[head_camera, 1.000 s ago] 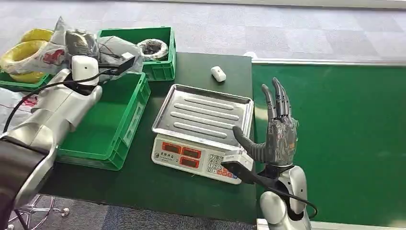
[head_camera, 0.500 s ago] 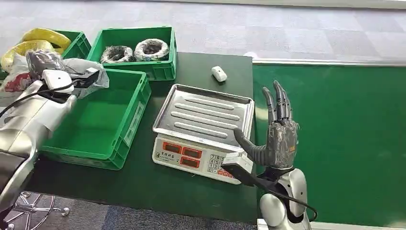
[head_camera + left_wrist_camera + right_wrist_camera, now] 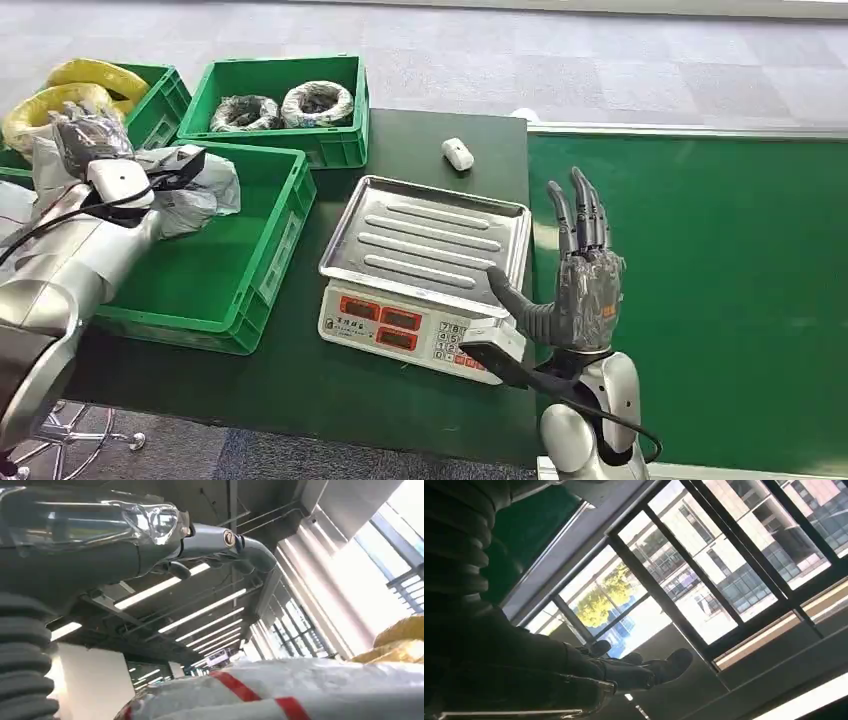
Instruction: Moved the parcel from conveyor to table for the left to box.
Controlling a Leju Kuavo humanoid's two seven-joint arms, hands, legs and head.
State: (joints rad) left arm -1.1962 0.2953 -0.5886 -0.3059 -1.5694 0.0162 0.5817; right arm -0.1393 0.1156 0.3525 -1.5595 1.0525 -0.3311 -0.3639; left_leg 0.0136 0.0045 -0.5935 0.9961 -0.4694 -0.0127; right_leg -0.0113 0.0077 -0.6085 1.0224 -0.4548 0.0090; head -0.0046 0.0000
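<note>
While the right robot hand (image 3: 585, 285) stands upright with fingers spread and nothing in it, just right of the scale (image 3: 420, 270), the left robot hand (image 3: 85, 140) has let go of the grey parcel (image 3: 190, 185). That parcel lies in the green box (image 3: 215, 265) on the worktop (image 3: 400, 400).

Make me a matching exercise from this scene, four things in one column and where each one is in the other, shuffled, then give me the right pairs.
Things:
1. grey parcel
2. scale
3. small white device
4. right hand

Places:
A. on the dark table beyond the scale's tray
B. raised with fingers apart at the edge of the green conveyor
C. at the far left corner of the near green crate, by the left hand
D. on the table between the crate and the conveyor

Pairs: 1-C, 2-D, 3-A, 4-B
</note>
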